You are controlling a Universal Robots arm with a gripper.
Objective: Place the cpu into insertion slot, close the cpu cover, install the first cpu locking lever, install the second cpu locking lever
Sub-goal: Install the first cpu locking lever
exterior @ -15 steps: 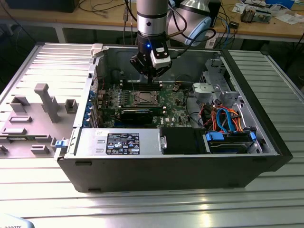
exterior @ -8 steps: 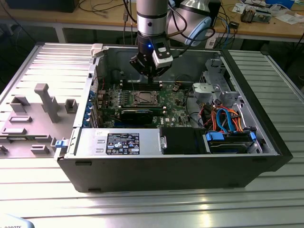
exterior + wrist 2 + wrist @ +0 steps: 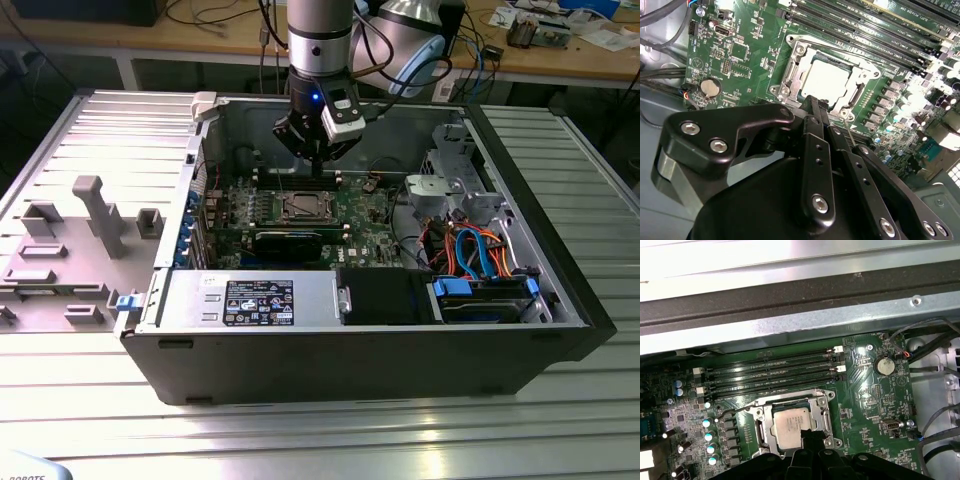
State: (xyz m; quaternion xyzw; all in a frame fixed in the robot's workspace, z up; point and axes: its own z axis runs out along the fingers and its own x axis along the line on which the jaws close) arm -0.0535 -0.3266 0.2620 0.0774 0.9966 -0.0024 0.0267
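From the exterior view's left I see a grey panel [image 3: 60,180], then the gripper [image 3: 318,160] hanging over the motherboard [image 3: 370,215] just beside the insertion slot [image 3: 303,207], then orange and blue cables [image 3: 480,250]. I count one cpu [image 3: 825,82] seated in the slot and one cpu cover [image 3: 791,75] flat around it. The second wrist view gives me the fingers [image 3: 815,145] pressed together and empty, tips at the cpu's edge.

The exterior view looks down obliquely from well back, taking in the whole open black computer case [image 3: 360,350] on the ribbed metal surface [image 3: 300,430]. Both wrist views sit close above the green motherboard [image 3: 870,405], looking down past the black hand [image 3: 815,101]. All three views share the square silver-rimmed insertion slot [image 3: 303,207].
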